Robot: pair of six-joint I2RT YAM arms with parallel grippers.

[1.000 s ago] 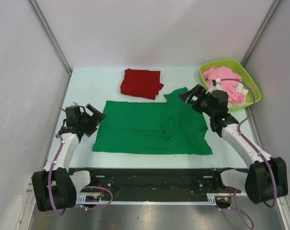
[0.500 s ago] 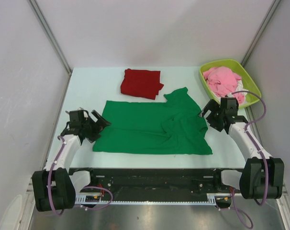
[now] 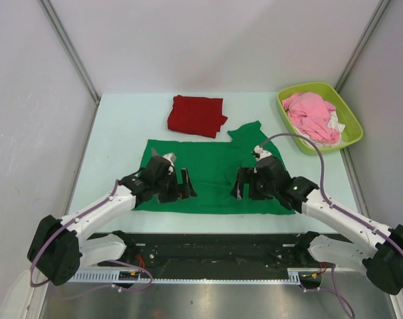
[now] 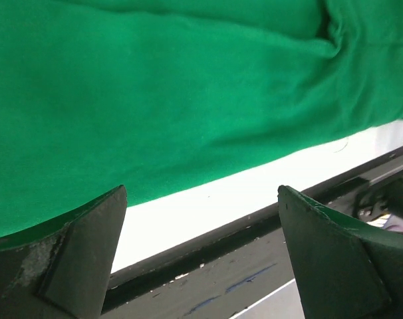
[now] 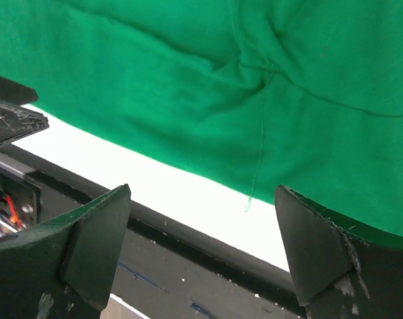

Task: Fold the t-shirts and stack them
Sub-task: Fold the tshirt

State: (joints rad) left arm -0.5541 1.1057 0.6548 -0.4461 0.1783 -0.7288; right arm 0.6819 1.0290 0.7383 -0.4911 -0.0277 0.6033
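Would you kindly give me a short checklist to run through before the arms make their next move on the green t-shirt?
1. Left gripper open, nothing between its jaws: ok.
2. Right gripper open, nothing held: ok.
3. Both grippers at the near hem of the green t-shirt: ok.
4. Green t-shirt lying smooth: not ok, creases bunch on its right part.
5. Red t-shirt folded at the back, away from both arms: ok.
6. Grippers touching the cloth: no.
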